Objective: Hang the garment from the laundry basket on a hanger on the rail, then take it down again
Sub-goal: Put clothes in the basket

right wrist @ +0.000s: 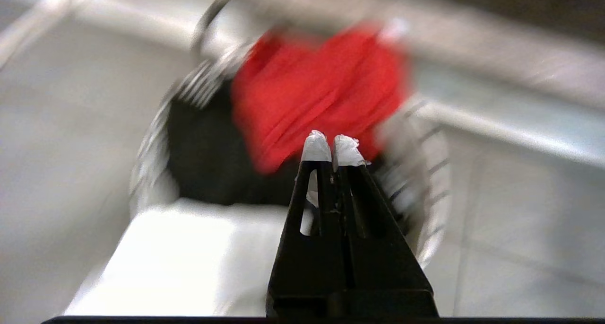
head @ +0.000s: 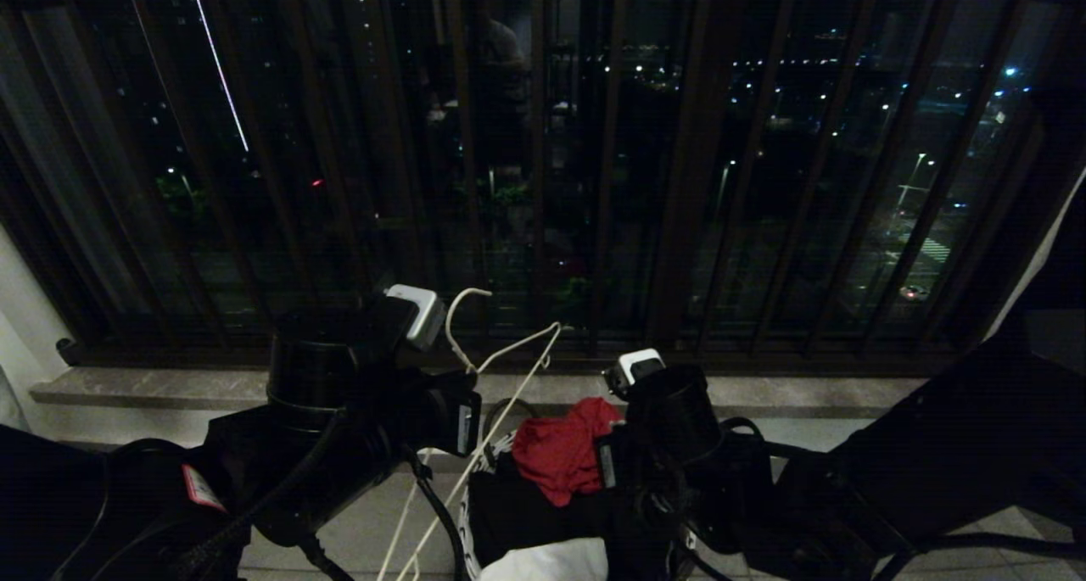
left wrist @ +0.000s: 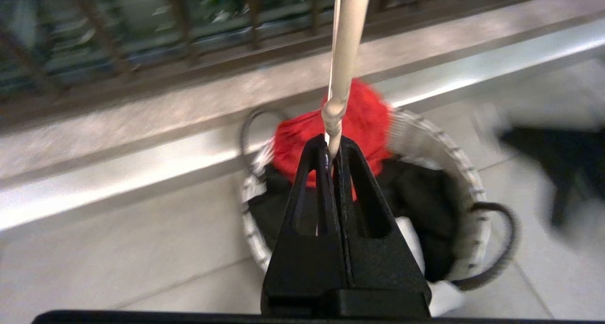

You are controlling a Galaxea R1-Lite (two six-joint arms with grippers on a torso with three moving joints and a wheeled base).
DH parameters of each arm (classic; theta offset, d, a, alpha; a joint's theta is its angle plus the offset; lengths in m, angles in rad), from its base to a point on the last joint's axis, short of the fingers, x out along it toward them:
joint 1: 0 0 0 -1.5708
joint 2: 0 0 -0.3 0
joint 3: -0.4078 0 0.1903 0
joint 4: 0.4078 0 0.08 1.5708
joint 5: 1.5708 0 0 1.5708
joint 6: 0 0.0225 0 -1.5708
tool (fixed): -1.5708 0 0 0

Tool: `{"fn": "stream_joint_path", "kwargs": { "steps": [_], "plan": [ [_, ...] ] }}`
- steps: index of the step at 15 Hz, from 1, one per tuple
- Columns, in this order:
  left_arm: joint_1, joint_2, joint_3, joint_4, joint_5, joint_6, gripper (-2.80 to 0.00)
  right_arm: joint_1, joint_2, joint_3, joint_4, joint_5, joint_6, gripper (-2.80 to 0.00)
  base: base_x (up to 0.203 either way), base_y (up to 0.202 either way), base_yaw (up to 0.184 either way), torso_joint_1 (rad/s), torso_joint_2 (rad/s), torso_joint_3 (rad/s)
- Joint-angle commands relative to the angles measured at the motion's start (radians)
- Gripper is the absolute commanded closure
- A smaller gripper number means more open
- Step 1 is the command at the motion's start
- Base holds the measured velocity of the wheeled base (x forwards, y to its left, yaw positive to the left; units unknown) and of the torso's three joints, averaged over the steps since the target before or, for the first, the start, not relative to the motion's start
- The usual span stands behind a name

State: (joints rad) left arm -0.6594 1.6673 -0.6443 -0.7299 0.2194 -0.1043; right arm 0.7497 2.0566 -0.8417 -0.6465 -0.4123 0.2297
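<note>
Left gripper (left wrist: 332, 146) clamped tight on the white wire hanger (left wrist: 334, 113) at its twisted neck, above the laundry basket (left wrist: 465, 172). Right gripper (right wrist: 332, 146) closed, empty, over the same basket. White T-shirt (right wrist: 179, 258) lies inside, beside red cloth (right wrist: 316, 92) and black garment (right wrist: 203, 149).

Closed right tool (right wrist: 332, 146) above laundry basket (right wrist: 432, 210).

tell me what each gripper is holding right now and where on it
The left gripper is shut on the thin white wire hanger, just below its twisted neck. The right gripper is shut and holds nothing.
</note>
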Motion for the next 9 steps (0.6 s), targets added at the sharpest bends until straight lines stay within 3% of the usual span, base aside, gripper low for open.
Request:
{"fn": "stream_joint_path", "kwargs": {
  "steps": [1,5,9],
  "plan": [
    [0.034,-0.026,-0.020,0.011,0.003,0.002,0.00,0.046,0.011,-0.010,0.043,0.066,0.037,0.00,0.000,0.000,0.000,0.000,0.00,0.000],
    [0.081,-0.073,-0.068,0.139,0.002,0.015,0.00,0.094,0.104,-0.074,0.141,0.213,0.091,0.00,0.000,0.000,0.000,0.000,0.00,0.000],
    [0.124,-0.075,-0.109,0.211,0.003,0.017,0.00,0.122,0.197,-0.165,0.219,0.235,0.089,0.00,0.000,0.000,0.000,0.000,0.00,0.000]
  ]
}}
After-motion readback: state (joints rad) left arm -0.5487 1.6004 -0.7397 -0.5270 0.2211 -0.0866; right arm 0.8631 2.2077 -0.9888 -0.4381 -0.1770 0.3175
